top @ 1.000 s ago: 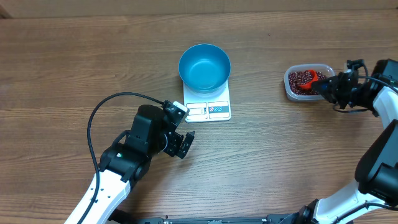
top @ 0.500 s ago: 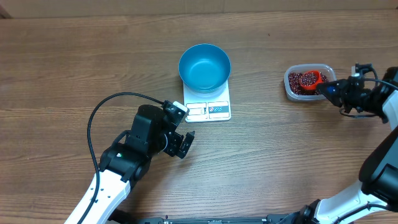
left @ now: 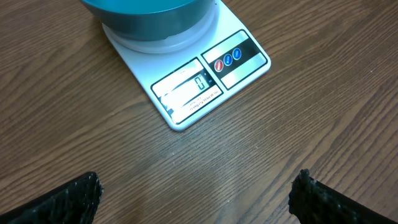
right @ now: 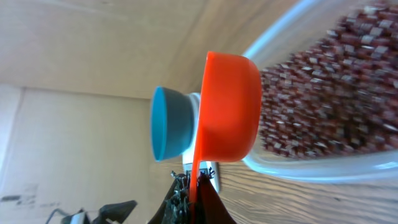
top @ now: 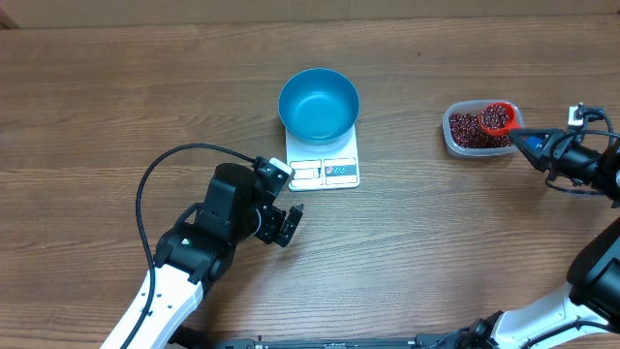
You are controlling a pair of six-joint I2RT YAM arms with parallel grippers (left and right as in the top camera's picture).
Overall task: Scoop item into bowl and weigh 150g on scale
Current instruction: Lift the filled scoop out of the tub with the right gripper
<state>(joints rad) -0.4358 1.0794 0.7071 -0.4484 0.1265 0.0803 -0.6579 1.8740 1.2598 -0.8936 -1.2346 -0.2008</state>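
The right gripper (top: pixel 528 141) is clamped on the handle of the red scoop (top: pixel 497 117), its bean-filled cup over the beans (top: pixel 468 131) in the clear tub (top: pixel 449 141). The blue bowl (top: pixel 319 104) sits on the scale (top: pixel 325 173) well to its left; the left gripper (top: pixel 289 223), wide open and empty, hovers nearer the scale.

1. You read a single "0" on the display (left: pixel 186 90) of the scale (left: pixel 140 62) in the left wrist view.
2. You see three round signs, one red and two blue, on its black label panel (left: pixel 227 60). Their symbols are too small to read.
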